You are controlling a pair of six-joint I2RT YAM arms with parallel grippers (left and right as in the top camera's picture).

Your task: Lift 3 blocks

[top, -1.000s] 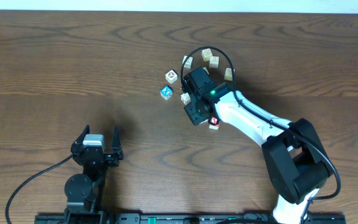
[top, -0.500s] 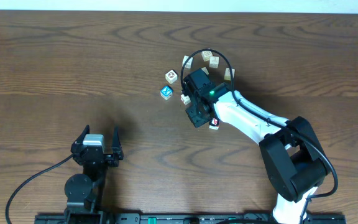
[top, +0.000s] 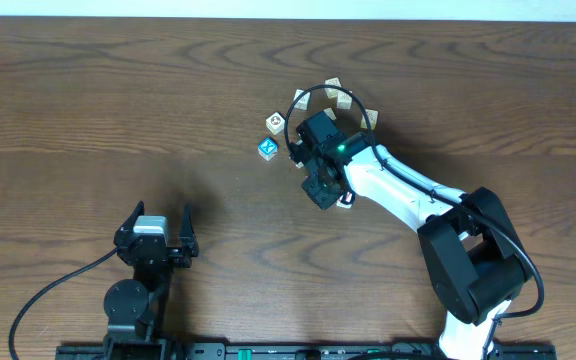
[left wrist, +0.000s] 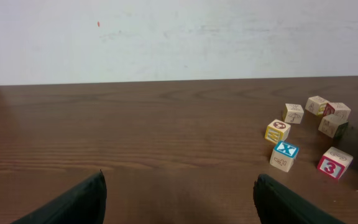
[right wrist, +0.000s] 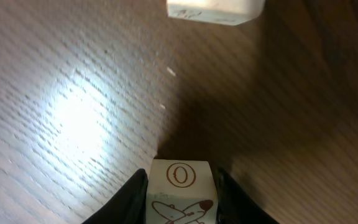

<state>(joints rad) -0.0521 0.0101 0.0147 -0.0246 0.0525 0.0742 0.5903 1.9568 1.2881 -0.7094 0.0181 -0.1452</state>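
Between the right jaws the O-marked cube [right wrist: 180, 177] is sitting square, both fingers [right wrist: 132, 193] pressing its sides in a part-closed grip; whether it is clearing the counter [right wrist: 73, 93] I cannot tell. Another pale cube [right wrist: 215, 9] is lying straight ahead. The right arm [top: 398, 185] is reaching down over it; the left jaws are gaping wide, empty, well apart.

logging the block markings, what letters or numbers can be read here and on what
"X": top of the blue-faced cube.
"3": red face of the red cube.
"O": pale cube between the right gripper fingers, above an aeroplane drawing.
Marks on the other cubes are too small to read.
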